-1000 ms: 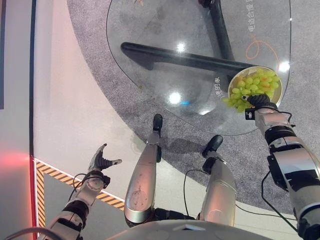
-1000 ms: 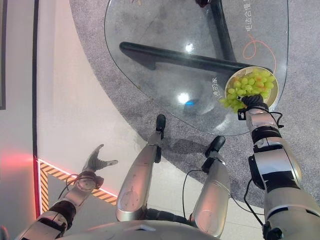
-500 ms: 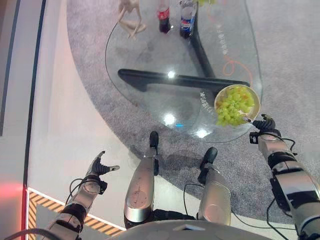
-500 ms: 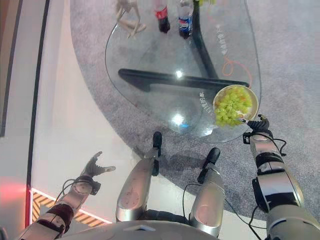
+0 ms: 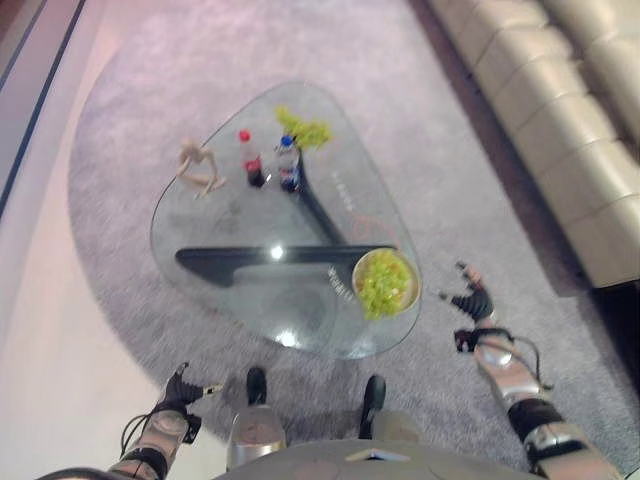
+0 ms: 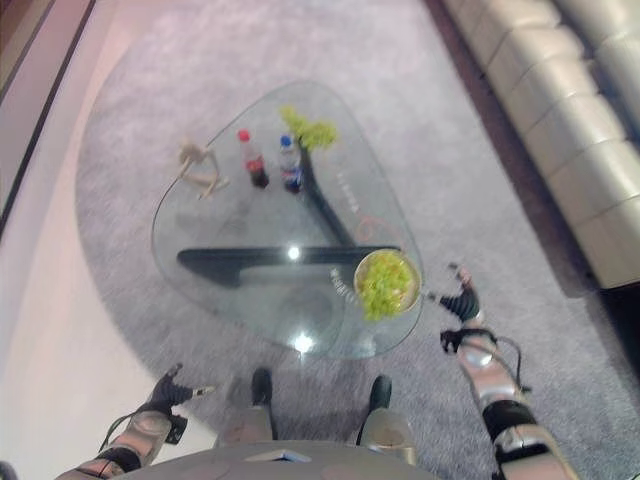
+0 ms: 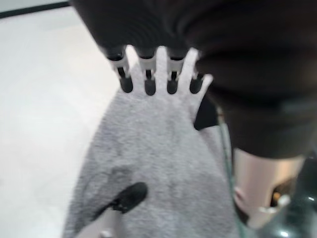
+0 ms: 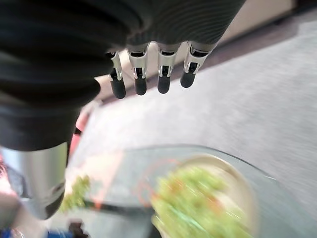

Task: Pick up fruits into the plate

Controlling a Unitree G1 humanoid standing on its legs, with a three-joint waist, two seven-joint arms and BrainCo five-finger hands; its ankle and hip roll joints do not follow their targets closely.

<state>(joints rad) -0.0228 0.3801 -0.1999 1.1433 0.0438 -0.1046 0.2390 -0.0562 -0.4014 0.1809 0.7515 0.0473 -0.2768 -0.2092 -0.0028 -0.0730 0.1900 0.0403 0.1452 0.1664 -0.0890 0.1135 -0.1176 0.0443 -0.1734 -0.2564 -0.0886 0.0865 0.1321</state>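
Note:
A bunch of green grapes [image 5: 381,285] lies in a pale round plate [image 5: 414,292] at the near right edge of the glass table [image 5: 230,230]. A second green bunch [image 5: 305,130] sits on the table's far end. My right hand [image 5: 471,300] hangs open and empty over the carpet, a little to the right of the plate and apart from it. Its wrist view shows straight fingers [image 8: 161,74] above the plate [image 8: 250,198] and grapes [image 8: 198,206]. My left hand [image 5: 182,389] is low at my left side, fingers [image 7: 148,77] straight and holding nothing.
Two bottles, red-capped [image 5: 249,160] and blue-capped [image 5: 288,166], stand at the table's far side beside a small wooden figure [image 5: 198,166]. A dark bar [image 5: 260,262] runs under the glass. A beige sofa [image 5: 560,110] lines the right. Grey carpet [image 5: 120,150] surrounds the table.
The whole view has swung up and back, so the camera moved. My right hand has let go of the grapes and drawn away to the right of the plate.

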